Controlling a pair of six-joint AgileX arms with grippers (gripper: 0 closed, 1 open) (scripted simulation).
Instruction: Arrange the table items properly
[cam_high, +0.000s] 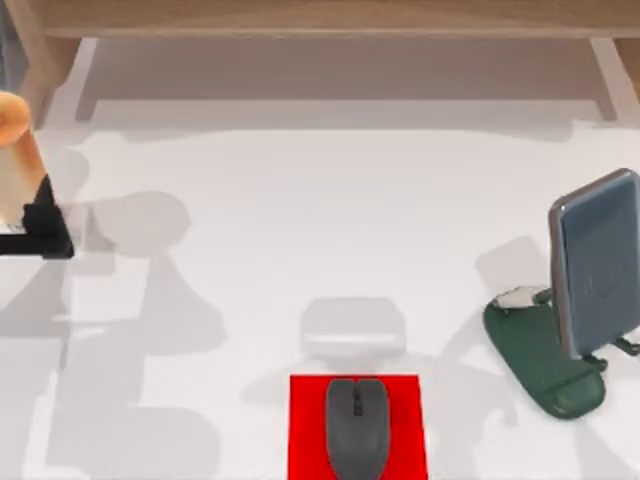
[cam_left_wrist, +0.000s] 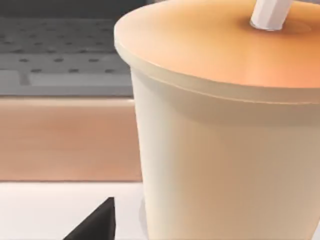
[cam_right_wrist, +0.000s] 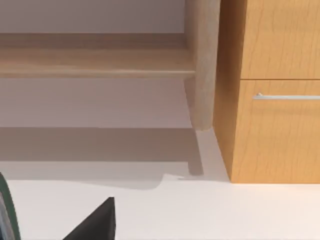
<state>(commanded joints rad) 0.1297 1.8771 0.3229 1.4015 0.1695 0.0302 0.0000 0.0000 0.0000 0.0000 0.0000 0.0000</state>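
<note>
The tall orange-tan cup (cam_high: 12, 150) stands at the table's far left edge. In the left wrist view the cup (cam_left_wrist: 220, 150) is very close, with a white straw (cam_left_wrist: 270, 12) in its lid. My left gripper (cam_high: 30, 228) is open at the cup's base, and one black finger (cam_left_wrist: 97, 225) sits just beside the cup wall with a small gap. The grey-blue phone (cam_high: 600, 265) leans upright on the dark green stand (cam_high: 545, 370) at the right. The dark grey mouse (cam_high: 357, 425) lies on the red mat (cam_high: 305, 430) at front centre. One finger (cam_right_wrist: 97, 225) of my open right gripper shows, holding nothing.
A wooden shelf (cam_high: 320, 20) runs along the table's back. A wooden cabinet with a metal drawer handle (cam_right_wrist: 287, 96) stands on the table in the right wrist view. A sliver of the green stand (cam_right_wrist: 6, 210) sits close beside the right gripper.
</note>
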